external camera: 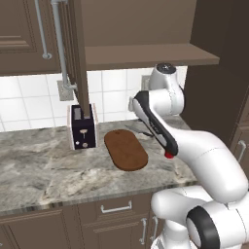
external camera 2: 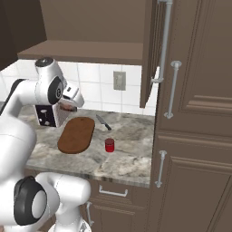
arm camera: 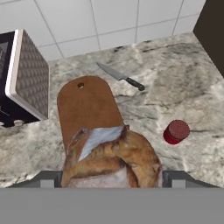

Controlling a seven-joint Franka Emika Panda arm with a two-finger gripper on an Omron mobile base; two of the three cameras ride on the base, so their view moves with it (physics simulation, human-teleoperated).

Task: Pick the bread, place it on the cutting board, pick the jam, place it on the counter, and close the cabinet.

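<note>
**Bread held above the cutting board, jam already on the counter**

Left base view: the white arm reaches out over the long grey-beige marbled stone counter [external camera: 44,160]. A flat oval reddish-brown wooden cutting board [external camera: 126,149] lies just right of a black-and-white toaster [external camera: 82,126]. The open door of the dark brown wall cabinet [external camera: 78,53] hangs edge-on above the toaster, likely left ajar for closing last.

Right base view: the gripper [external camera 2: 69,107] hovers above the board's far end, a dark lump between its fingers. A small squat red jam jar [external camera 2: 109,145] stands on the counter just right of the board, and a black-handled kitchen knife [external camera 2: 103,122] lies beyond it. Neither seems to block a drop onto the board.

Hand view: the fingers pinch a round, lumpy tan-brown bread bun [arm camera: 111,159] from both sides, directly over the board's near half, apparently positioned for lowering.
</note>
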